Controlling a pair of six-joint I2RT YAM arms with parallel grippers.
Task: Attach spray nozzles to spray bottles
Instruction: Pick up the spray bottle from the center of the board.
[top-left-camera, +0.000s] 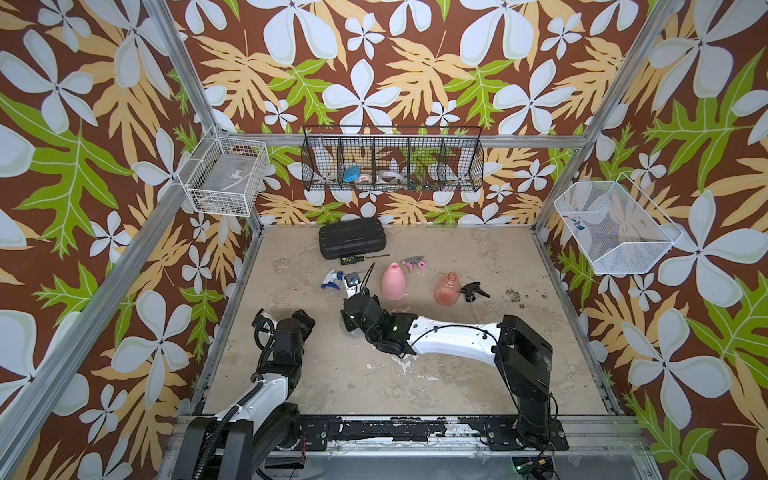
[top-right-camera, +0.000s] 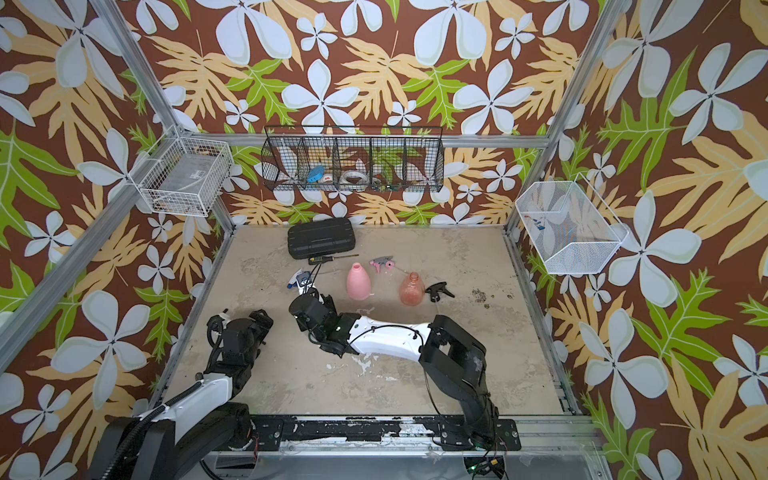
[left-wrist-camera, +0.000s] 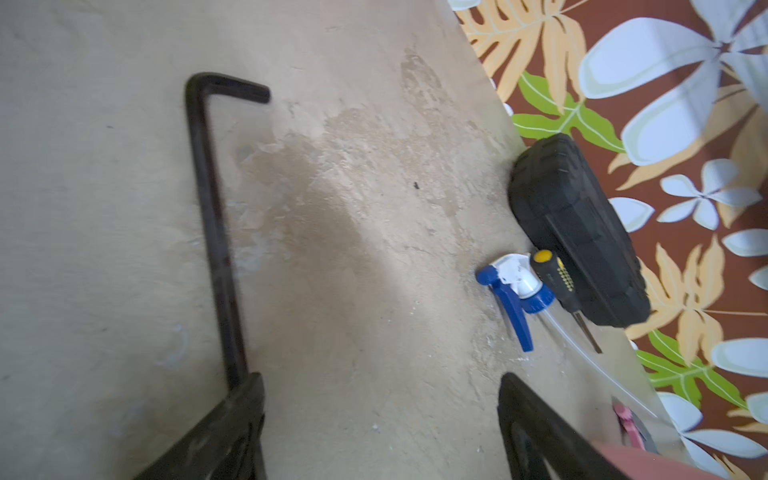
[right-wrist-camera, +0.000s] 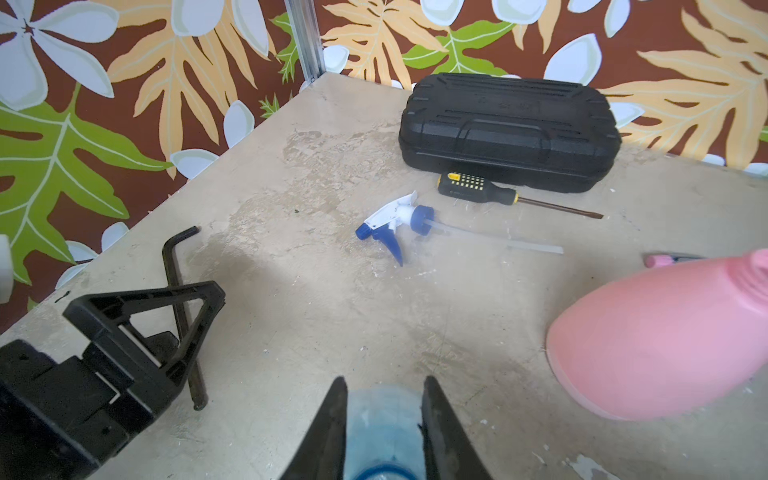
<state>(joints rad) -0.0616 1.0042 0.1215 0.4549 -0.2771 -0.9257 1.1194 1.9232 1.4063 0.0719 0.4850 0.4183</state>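
My right gripper (right-wrist-camera: 384, 384) is shut on the clear bluish spray bottle (right-wrist-camera: 382, 424), one jaw against each side; in both top views the gripper (top-left-camera: 353, 305) hides this bottle. My left gripper (left-wrist-camera: 382, 415) is open over bare table, nothing between its jaws. The white-and-blue spray nozzle (top-left-camera: 332, 279) (right-wrist-camera: 395, 224) lies on its side just beyond both grippers. The pink cone bottle (top-left-camera: 392, 282) and the orange-red bottle (top-left-camera: 448, 289) stand upright to the right. The grey-and-pink nozzle (top-left-camera: 413, 264) lies behind them, the black nozzle (top-left-camera: 473, 291) beside the orange bottle.
A black L-shaped hex key (right-wrist-camera: 178, 291) lies on the table by my left gripper (top-left-camera: 305, 320). A flat black ribbed case (top-left-camera: 352, 237) sits at the back wall with a black-and-yellow screwdriver (right-wrist-camera: 478, 187) in front of it. Wire baskets (top-left-camera: 392, 160) hang on the walls.
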